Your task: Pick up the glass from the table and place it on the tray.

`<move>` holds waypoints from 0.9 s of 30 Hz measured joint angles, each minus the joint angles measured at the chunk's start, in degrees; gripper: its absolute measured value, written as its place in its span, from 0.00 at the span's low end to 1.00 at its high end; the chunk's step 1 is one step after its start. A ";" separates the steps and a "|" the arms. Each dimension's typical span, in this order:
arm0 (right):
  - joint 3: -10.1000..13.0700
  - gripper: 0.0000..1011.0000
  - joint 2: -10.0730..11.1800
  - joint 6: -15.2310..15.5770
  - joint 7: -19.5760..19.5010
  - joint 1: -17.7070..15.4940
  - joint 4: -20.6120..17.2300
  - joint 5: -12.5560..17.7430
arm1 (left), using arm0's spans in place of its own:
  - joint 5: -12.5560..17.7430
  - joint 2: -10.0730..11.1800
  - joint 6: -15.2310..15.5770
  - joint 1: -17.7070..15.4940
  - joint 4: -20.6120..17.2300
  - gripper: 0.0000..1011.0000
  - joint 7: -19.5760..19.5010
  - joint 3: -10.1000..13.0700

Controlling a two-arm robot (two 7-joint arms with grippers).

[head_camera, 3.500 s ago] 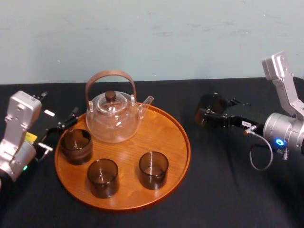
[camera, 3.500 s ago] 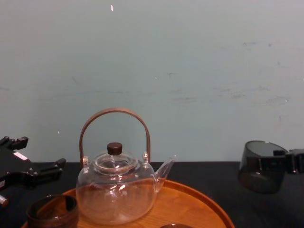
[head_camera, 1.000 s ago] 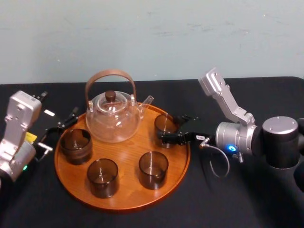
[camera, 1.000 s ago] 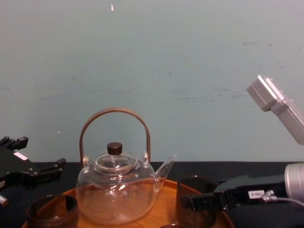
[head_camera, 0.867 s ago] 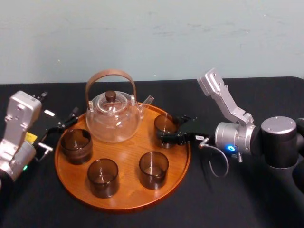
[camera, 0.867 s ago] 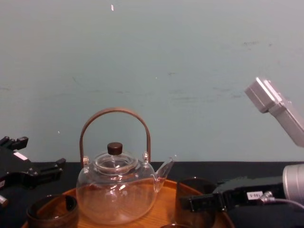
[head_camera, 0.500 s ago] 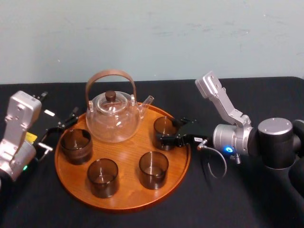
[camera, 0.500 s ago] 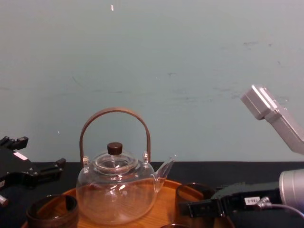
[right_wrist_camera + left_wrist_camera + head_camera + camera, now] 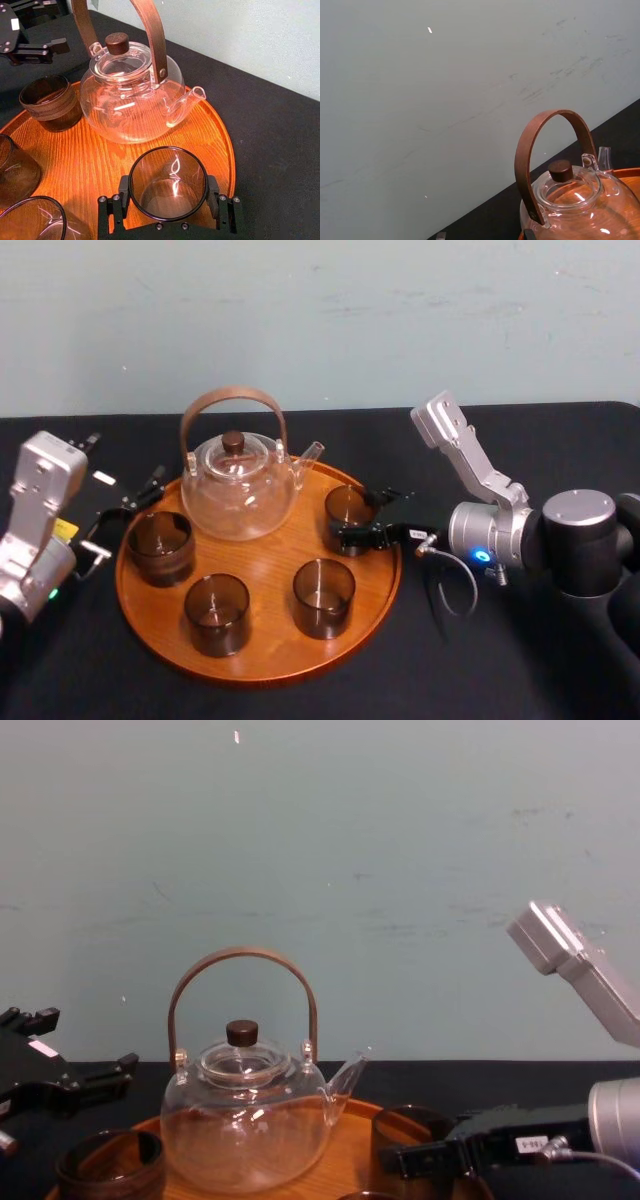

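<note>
While my right gripper (image 9: 355, 517) pinches the small smoky-brown glass (image 9: 345, 505) on the round orange-brown wooden tray (image 9: 265, 555) — left gripper (image 9: 128, 502) parked nearby — I think letting go comes next.

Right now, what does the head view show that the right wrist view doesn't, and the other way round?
The head view adds the right arm's silver links and the tray's whole round rim. The right wrist view adds a close look from just behind: the fingers of the right end effector press on both sides of the glass over the tray. Both share the teapot, the three other glasses and the parked left end effector beside the tray.
</note>
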 joint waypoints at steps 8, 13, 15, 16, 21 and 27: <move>0.02 0.98 0.04 0.18 0.00 -0.04 0.04 0.02 | 0.00 0.00 0.00 0.00 0.00 0.99 0.00 0.00; 0.02 0.99 0.04 0.22 0.00 -0.05 0.04 0.05 | 0.00 0.00 0.00 0.00 0.00 0.99 0.00 0.00; 0.02 0.99 0.03 0.22 0.01 -0.04 0.04 0.07 | 0.00 0.00 0.00 0.00 0.00 0.99 0.00 0.00; 0.02 0.99 0.03 0.23 0.01 -0.05 0.04 0.08 | 0.00 0.00 0.00 0.00 0.00 0.99 0.00 0.00; 0.02 0.99 0.04 0.26 0.03 -0.03 0.04 0.14 | 0.00 0.00 0.00 0.00 0.00 0.99 0.00 0.00; 0.02 0.99 0.03 0.27 0.06 -0.03 0.03 0.17 | 0.00 0.00 0.00 0.00 0.00 0.99 0.00 0.00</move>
